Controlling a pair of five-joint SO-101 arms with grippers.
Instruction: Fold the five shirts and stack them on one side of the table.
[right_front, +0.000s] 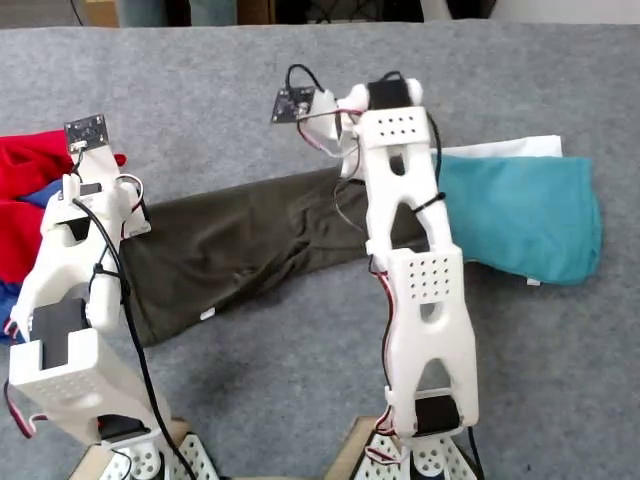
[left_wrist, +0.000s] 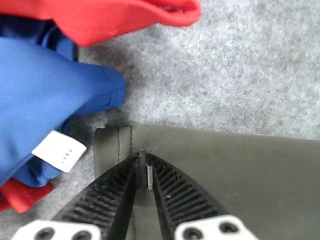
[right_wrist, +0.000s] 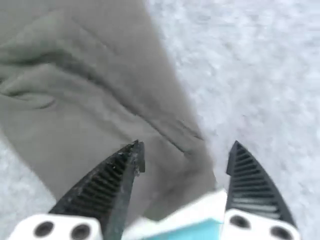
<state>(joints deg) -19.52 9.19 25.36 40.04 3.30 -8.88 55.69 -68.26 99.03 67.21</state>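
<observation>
- ribbed black fingers (left_wrist: 170, 195) of the left end effector (left_wrist: 143, 162) are pressed together, pinching the hemmed edge of the olive shirt (left_wrist: 225, 170) close to its corner.
- just beside that corner lies the blue shirt (left_wrist: 45, 95), bunched, with a white label (left_wrist: 59, 151) sticking out of it.
- the red shirt (left_wrist: 115, 17) shows both past the blue one and under it.
- the right end effector (right_wrist: 186, 150) stands wide, with nothing gripped between its two spread fingers. it is over the other end of the olive shirt, at the edge where the cloth meets the grey table (right_wrist: 260, 60). i cannot tell whether it touches the cloth.
- a bit of the teal shirt (right_wrist: 190, 232), with a white border, shows low between those fingers.
- seen from the high view, the olive shirt lies stretched out long across the middle of the table, from the left arm's end effector to under the right arm, creased along its length.
- its right end meets the teal shirt, which lies folded at the right side of the table.
- the white shirt (right_front: 520, 147) lies beneath the teal one, its edge showing along the far side.
- the red and blue shirts form a loose heap at the table's left edge.
</observation>
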